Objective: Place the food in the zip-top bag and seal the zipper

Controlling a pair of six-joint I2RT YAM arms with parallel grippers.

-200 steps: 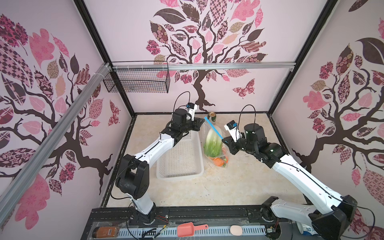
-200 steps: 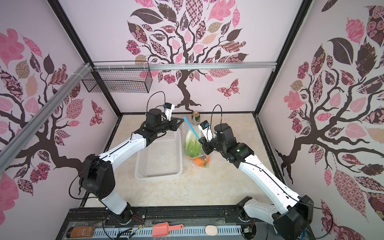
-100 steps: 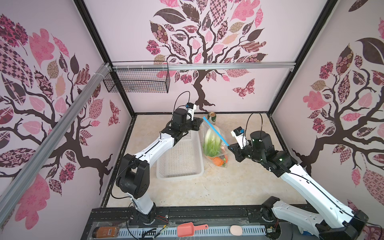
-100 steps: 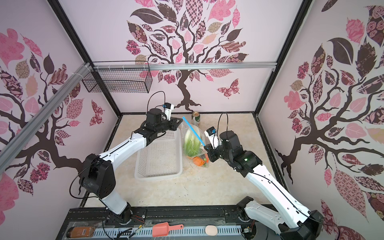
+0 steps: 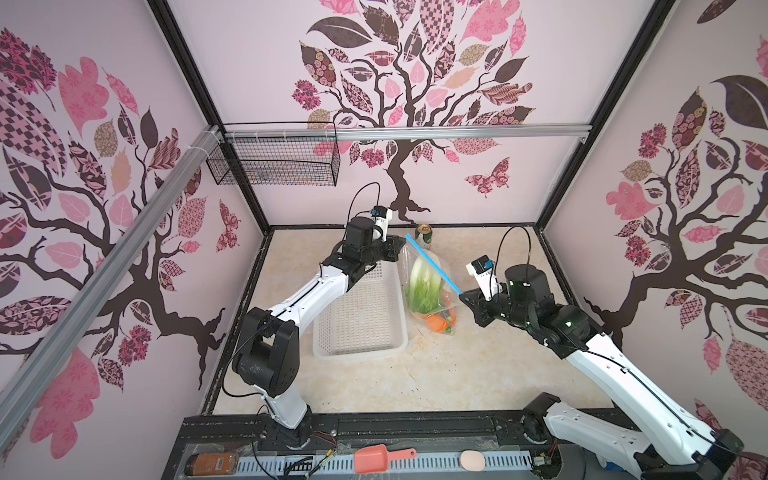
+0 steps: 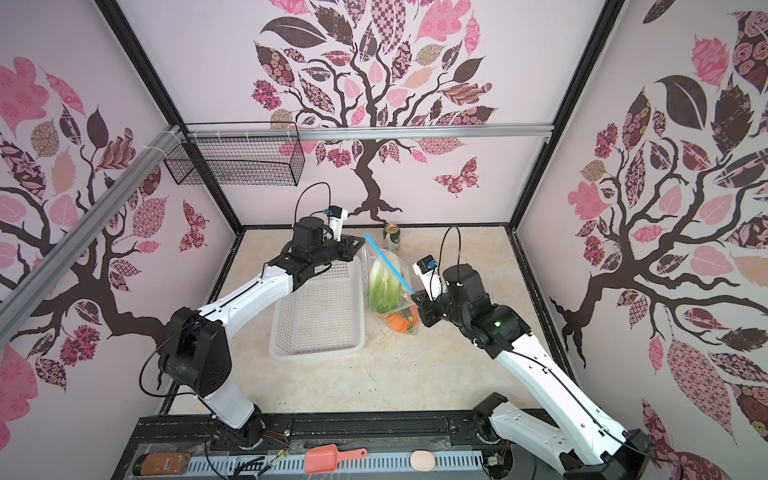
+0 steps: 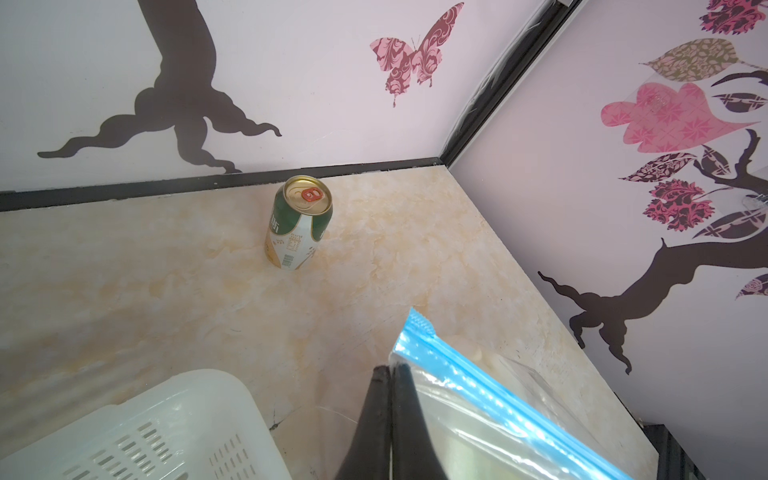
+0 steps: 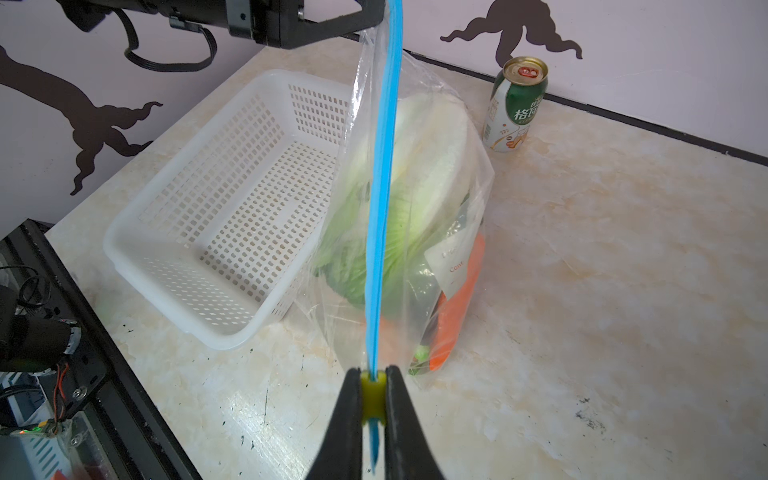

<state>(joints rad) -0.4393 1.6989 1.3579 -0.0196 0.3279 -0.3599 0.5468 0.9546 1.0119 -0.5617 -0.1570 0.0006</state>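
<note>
Your left claw (image 7: 390, 372) pinched the floppy-looking clear plastic bag (image 8: 440, 166) by its far corner; your right claw (image 8: 372, 376) clamped the yellow slider (image 8: 372, 399).

- The clear zip-top bag (image 8: 340, 328) hangs upright, its mouth pulled taut.
- The light-blue zipper (image 8: 384, 187) runs straight and seems closed along its length, with the yellow slider (image 8: 372, 395) at one end.
- Inside, a pale-green lettuce (image 8: 419, 166) stands above an orange carrot (image 8: 457, 307).
</note>
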